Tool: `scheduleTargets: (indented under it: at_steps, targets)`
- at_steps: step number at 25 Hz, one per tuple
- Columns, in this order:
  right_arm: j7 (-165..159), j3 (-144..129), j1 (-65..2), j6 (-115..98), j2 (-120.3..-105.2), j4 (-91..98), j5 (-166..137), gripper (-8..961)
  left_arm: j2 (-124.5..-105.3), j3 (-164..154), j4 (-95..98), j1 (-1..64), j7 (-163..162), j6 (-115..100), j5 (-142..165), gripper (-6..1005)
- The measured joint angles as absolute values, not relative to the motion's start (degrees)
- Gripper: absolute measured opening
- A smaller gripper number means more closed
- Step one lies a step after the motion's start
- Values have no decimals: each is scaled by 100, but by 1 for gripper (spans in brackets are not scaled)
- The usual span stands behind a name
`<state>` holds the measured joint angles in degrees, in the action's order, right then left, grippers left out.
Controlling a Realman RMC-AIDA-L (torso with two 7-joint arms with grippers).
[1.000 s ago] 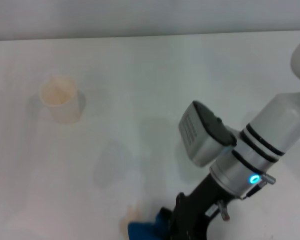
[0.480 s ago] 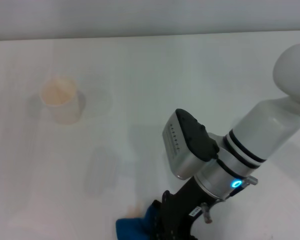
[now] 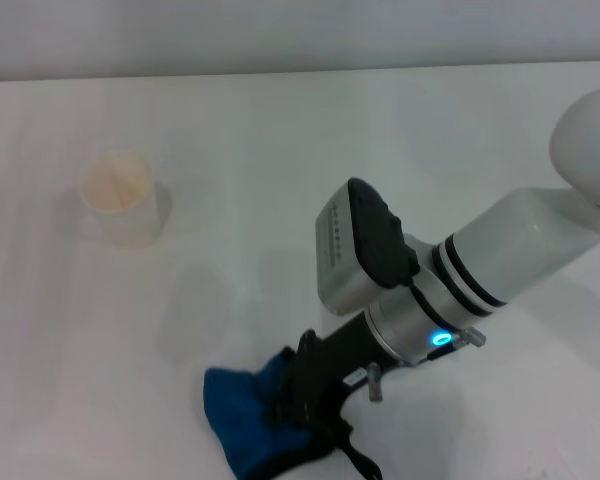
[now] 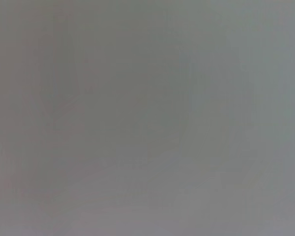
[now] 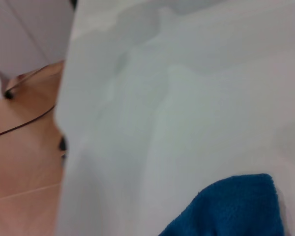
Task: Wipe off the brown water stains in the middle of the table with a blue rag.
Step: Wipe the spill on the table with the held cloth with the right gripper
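The right gripper (image 3: 305, 405), black and angled down toward the near edge of the table (image 3: 310, 150), pinches the blue rag (image 3: 250, 425) and presses it bunched against the white top, near the bottom of the head view. The fingers themselves are largely buried in the cloth, so how tightly they are pressed together is hard to judge, but the rag is gathered up around them. In the right wrist view a corner of the blue rag (image 5: 236, 209) shows against the pale tabletop (image 5: 187, 98), with the table's edge and a wooden floor beyond it.

Farther out, a cream paper cup (image 3: 123, 197) stands upright well to the robot's left of the rag, apart from everything else.

The brown water stains cannot be made out anywhere on the table in these views. By that showing the wiping looks well advanced or close to done, though any remaining liquid may lie under the rag or the arm, or beyond the near edge of the head view.

The left gripper is not in sight; its wrist view is a blank grey field showing nothing. The rag's lower edge is cut off.
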<state>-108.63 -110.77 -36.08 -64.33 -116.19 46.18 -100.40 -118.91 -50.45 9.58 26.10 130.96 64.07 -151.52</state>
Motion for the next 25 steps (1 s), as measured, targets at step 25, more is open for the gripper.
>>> scheduleTargets:
  at_steps: [25]
  targets:
    - [-11021, -11563, -3923, -6865, -11612, 4649, -10050, 70, -11892, -5044, 995, 2608, 13096, 6408, -15152, 888]
